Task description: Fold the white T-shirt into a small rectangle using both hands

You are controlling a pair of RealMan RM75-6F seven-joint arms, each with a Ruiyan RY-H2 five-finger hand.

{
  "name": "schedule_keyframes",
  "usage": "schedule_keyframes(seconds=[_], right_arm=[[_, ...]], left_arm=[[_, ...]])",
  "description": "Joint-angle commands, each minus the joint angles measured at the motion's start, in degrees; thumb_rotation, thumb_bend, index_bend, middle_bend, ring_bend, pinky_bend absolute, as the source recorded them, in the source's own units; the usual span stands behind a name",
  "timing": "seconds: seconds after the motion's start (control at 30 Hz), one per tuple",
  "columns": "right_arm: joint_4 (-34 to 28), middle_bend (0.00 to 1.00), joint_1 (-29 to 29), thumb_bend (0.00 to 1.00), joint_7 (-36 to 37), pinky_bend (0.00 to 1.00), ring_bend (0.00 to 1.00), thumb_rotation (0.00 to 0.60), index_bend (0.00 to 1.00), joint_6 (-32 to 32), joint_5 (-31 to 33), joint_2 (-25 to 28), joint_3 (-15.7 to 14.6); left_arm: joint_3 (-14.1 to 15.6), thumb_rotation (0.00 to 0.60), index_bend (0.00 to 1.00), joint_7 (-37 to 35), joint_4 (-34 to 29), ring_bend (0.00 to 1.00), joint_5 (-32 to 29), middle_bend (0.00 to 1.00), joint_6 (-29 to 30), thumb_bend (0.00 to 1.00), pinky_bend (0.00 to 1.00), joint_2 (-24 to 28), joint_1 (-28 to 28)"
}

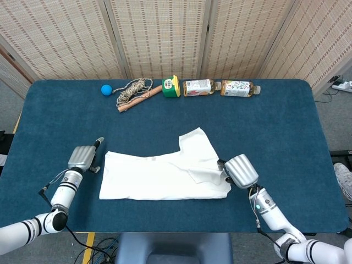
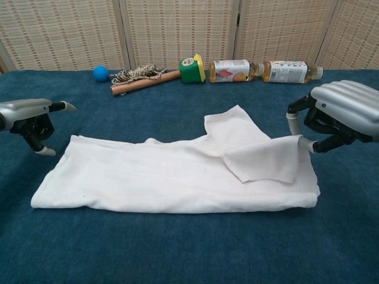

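Right hand [image 2: 331,121] pinching the folded sleeve corner at the right end of the white T-shirt [image 1: 165,173]. Left hand [image 1: 82,159] just off the left end, fingers apart, empty. Shirt flat on the blue bench [image 1: 286,126], long axis running hand to hand.

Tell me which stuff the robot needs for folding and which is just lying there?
For the job: T-shirt, left robot hand, right robot hand.
Just lying about: blue ball, rope on a stick, green cup, two bottles.
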Motion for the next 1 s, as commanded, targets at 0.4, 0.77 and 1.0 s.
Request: schedule_keyframes(seconds=[0.4, 0.77, 1.0], right_arm=[[1.02, 0.97, 0.99, 0.60, 1.01, 1.00, 0.96, 0.600, 0.85, 0.95, 0.51, -0.93, 0.99], [6.01, 0.97, 3.68, 0.60, 4.17, 1.00, 0.96, 0.600, 0.85, 2.71, -0.68, -3.82, 2.80], [11.57, 0.97, 5.78, 0.60, 4.68, 1.00, 0.96, 0.600, 0.85, 1.70, 1.03, -7.02, 4.54]], left_arm=[[-3.26, 0.600, 0.00, -1.08, 2.24, 0.73, 2.77, 0.79, 6.51, 0.28, 0.94, -3.12, 1.44], [-3.35, 0.600, 0.00, -2.13, -2.41, 0.72, 4.87, 0.78, 9.82, 0.28, 0.94, 0.09, 4.94], [-3.40, 0.600, 0.00, -3.02, -4.88, 0.71, 5.96, 0.78, 11.16, 0.28, 0.94, 2.17, 6.82]])
